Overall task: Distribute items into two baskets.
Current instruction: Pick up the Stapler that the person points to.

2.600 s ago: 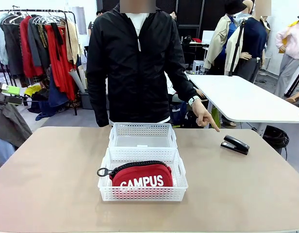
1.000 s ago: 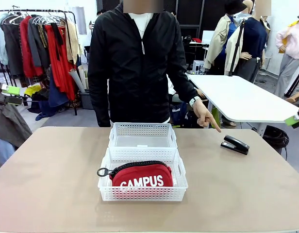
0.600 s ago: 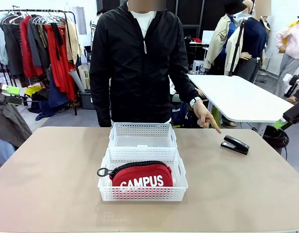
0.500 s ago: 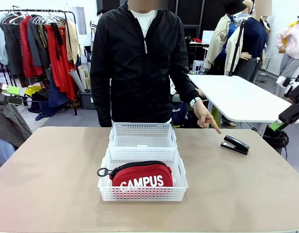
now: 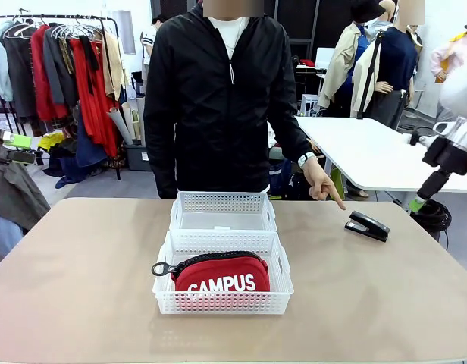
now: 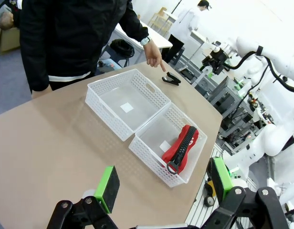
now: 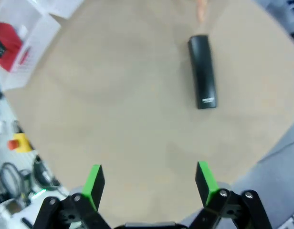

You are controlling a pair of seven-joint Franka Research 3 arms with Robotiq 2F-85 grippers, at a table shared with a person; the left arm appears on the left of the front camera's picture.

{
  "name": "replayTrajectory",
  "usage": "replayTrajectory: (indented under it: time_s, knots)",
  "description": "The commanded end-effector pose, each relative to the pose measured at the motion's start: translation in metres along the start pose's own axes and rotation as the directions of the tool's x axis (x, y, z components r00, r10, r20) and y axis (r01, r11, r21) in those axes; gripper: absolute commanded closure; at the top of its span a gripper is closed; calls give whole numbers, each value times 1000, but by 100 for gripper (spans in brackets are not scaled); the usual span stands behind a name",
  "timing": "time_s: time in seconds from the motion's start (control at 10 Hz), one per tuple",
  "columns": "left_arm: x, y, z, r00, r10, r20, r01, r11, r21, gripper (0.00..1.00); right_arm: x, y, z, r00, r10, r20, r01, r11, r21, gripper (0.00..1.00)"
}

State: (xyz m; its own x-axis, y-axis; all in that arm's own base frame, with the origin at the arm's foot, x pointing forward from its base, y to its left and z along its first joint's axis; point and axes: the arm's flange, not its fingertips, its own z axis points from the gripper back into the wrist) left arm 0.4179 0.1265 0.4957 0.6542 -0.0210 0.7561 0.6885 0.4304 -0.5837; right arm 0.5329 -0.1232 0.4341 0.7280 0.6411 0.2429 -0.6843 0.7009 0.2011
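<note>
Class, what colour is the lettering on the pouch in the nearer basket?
White lettering on the red pouch; it shows best in the front view.

Bright, even light; stapler (image 7: 202,71) softly blurred in right wrist view.

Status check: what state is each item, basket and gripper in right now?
red pouch: on edge in the near basket.
near basket: holds the pouch.
far basket: empty.
stapler: closed, on the table, outside both baskets.
person's hand: pointing at the stapler.
left gripper: open, empty.
right gripper: open, empty.

Pouch (image 5: 222,274) in near basket (image 5: 218,302); stapler (image 5: 367,225) lies outside.
</note>
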Motion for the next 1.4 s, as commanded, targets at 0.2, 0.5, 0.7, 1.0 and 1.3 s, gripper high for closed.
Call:
replayTrajectory:
  time_s: [0.2,0.5,0.7,1.0,1.3]
  knots:
    - [0,-1,1,1000,-2,5,2,1000,1,0,24,-26,-19,991,133,-19,-134,989,-69,0]
    - [0,-1,1,1000,-2,5,2,1000,1,0,40,-38,-34,984,173,-26,-175,977,-124,0]
    - [0,-1,1,1000,-2,5,2,1000,1,0,48,-49,-41,979,200,-44,-204,967,-150,0]
    - [0,-1,1,1000,-2,5,2,1000,1,0,59,-59,-59,970,227,-82,-236,965,-119,0]
    - [0,-1,1,1000,-2,5,2,1000,1,0,65,-56,-70,976,203,-74,-210,972,-103,0]
